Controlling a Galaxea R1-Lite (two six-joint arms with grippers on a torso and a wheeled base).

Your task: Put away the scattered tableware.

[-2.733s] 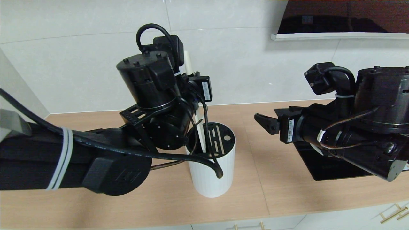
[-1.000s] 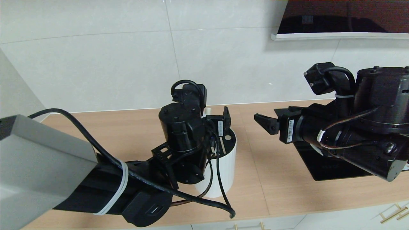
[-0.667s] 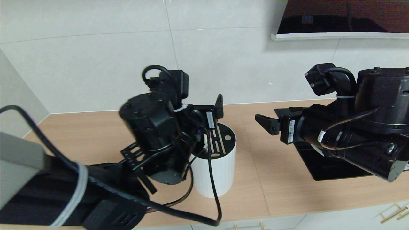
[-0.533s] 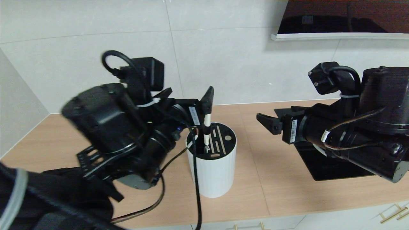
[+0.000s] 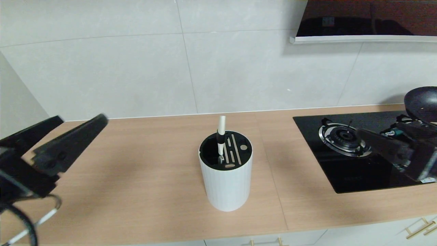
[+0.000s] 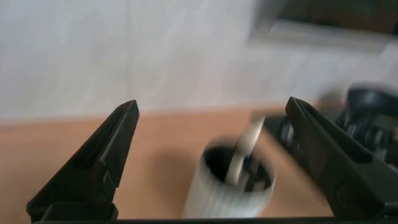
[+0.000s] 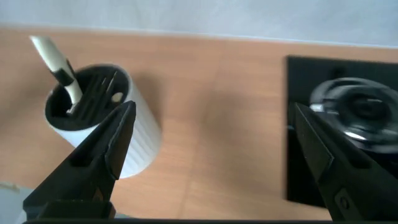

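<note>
The left gripper [image 5: 83, 118] is seen over the left end of the wooden countertop [image 5: 136, 177]. Its two dark fingers [image 5: 68, 140] are spread wide apart and nothing is held between them. About midway along the countertop, somewhat nearer the front edge than the back, a white ribbed holder [image 5: 225, 181] is stood upright, topped by a black insert cut with narrow slots and one larger opening. A white-handled utensil [image 5: 221, 131] with a black band is lodged in that larger opening, handle upward and leaning slightly; its working end is hidden inside the holder, so its kind cannot be told. No gripper is in contact with it. A black gas hob [image 5: 341, 181] is set into the right end of the countertop, with a round burner [image 5: 341, 136] toward its back. The right gripper [image 7: 212, 107] is held over the hob's front part, well apart from the holder. Its fingers are likewise parted widely, with nothing grasped. A dark range hood [image 5: 368, 20] is mounted on the tiled wall above the hob.
</note>
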